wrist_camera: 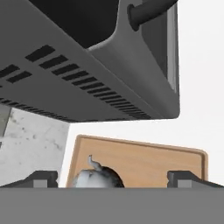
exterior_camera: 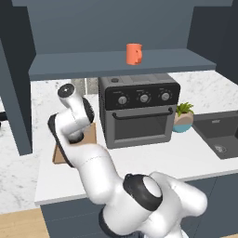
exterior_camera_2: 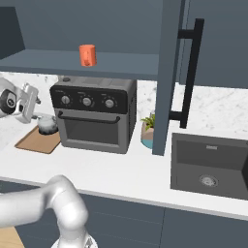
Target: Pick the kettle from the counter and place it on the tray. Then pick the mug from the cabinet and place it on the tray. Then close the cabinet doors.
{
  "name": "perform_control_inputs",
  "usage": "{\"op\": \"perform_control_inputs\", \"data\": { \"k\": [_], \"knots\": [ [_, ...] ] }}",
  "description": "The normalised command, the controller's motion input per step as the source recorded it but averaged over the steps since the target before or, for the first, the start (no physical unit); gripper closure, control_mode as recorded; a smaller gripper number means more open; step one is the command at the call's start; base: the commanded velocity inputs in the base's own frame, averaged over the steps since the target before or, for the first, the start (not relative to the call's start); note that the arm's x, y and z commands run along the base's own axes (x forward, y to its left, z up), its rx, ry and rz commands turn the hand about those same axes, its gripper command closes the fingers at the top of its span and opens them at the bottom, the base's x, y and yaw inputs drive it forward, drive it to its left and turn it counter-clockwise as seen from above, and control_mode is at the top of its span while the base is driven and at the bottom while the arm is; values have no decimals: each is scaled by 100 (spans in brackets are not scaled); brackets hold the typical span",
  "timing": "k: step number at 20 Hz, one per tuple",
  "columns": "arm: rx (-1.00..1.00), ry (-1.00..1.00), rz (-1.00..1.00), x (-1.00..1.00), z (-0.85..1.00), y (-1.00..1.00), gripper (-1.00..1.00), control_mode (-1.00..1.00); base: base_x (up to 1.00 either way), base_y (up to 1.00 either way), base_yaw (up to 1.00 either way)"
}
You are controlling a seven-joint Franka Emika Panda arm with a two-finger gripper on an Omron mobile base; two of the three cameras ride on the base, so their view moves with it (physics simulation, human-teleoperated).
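The silvery kettle (exterior_camera_2: 47,124) stands on the light-brown wooden tray (exterior_camera_2: 35,141), left of the oven on the counter (exterior_camera_2: 121,169). My gripper (exterior_camera_2: 35,115) hangs open just above and to the left of it. In the hand view the kettle (wrist_camera: 94,178) shows low between the two spread fingertips (wrist_camera: 41,177), nearer the left one, with the tray (wrist_camera: 144,159) under it. The orange mug (exterior_camera: 134,53) stands on the shelf of the open cabinet (exterior_camera: 121,62). One cabinet door (exterior_camera_2: 167,72) stands open edge-on, with its black bar handle (exterior_camera_2: 191,68).
A dark countertop oven (exterior_camera: 139,111) stands right beside the tray, its side close to my hand. A potted plant (exterior_camera: 183,118) sits right of the oven and a dark sink (exterior_camera_2: 210,167) lies further right. The left door (exterior_camera: 14,93) hangs open.
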Motion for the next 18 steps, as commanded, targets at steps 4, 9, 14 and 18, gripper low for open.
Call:
{"op": "perform_control_inputs", "data": {
  "k": [4,9,14,18],
  "knots": [
    [0,0,9,-26,38,-58,-100,-100,0,0,0],
    [-5,0,14,-20,31,-59,-100,-100,0,0,0],
    [-12,0,20,-9,34,-55,-100,-100,0,0,0],
    [-19,-7,22,-3,37,-50,-100,-100,0,0,0]
  ]
}}
